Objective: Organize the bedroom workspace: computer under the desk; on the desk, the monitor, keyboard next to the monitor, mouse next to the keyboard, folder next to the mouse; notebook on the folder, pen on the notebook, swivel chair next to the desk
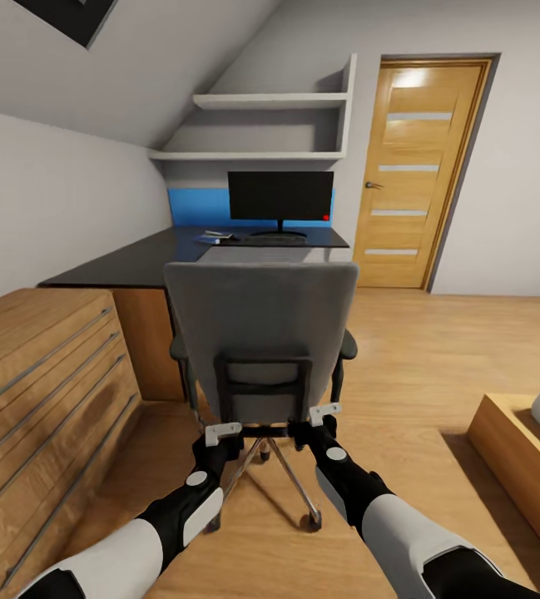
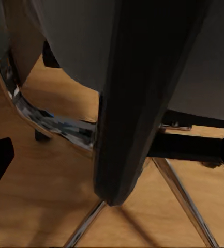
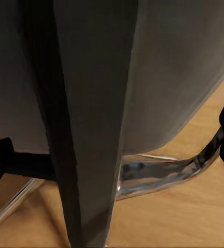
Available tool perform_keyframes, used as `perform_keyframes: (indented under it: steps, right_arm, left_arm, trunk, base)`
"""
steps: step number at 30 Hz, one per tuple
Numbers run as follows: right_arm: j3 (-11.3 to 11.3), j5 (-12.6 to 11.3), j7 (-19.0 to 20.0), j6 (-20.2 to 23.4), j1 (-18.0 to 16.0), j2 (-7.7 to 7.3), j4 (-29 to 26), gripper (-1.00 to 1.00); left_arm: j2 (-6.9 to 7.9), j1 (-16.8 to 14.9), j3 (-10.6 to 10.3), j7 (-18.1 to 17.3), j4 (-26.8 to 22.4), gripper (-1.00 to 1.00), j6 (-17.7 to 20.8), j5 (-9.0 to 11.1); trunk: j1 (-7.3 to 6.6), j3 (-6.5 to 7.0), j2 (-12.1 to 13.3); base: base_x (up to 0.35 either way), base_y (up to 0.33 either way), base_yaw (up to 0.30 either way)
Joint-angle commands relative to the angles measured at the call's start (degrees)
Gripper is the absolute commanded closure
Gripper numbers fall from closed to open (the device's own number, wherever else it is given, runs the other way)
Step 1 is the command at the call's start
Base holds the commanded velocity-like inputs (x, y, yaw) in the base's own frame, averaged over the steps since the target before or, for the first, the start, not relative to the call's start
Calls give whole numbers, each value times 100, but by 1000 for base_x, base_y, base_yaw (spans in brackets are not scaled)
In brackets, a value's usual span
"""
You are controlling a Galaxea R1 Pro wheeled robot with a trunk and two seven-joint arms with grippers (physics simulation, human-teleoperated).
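Both grippers' fingers (image 1: pixel 222 432) (image 1: pixel 324 413) reach the swivel chair (image 1: pixel 261 324); grip unclear. Head view alone shows monitor (image 1: pixel 280 196), desk (image 1: pixel 136 262).

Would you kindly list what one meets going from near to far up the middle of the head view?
Left tool and right tool → swivel chair → desk → monitor → wall shelves.

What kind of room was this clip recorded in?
Probably an attic bedroom set up as a home office: sloped pale walls above a black desk carrying a monitor, a grey swivel chair in front of it, and a wooden door to the right.
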Motion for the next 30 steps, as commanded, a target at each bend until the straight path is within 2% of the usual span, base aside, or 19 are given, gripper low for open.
perform_keyframes:
  steps: [1, 16, 30]
  right_arm:
    - [37, -5, -45, -15, -6, 0, 9, -100]
    - [29, -5, -51, -15, -7, 0, 38, -100]
    - [28, -5, -50, -15, -8, 0, 40, -100]
  left_arm:
    - [4, -6, -49, 38, -1, -100, -27, 44]
    - [9, -6, -50, 38, -4, -100, -36, 44]
    - [12, -6, -50, 39, -13, -100, -44, 42]
  trunk:
    - [2, -1, -2]
    - [2, 88, -2]
    - [2, 98, -2]
  base:
    - [321, 0, -130]
    - [321, 0, -164]
    - [322, 0, -15]
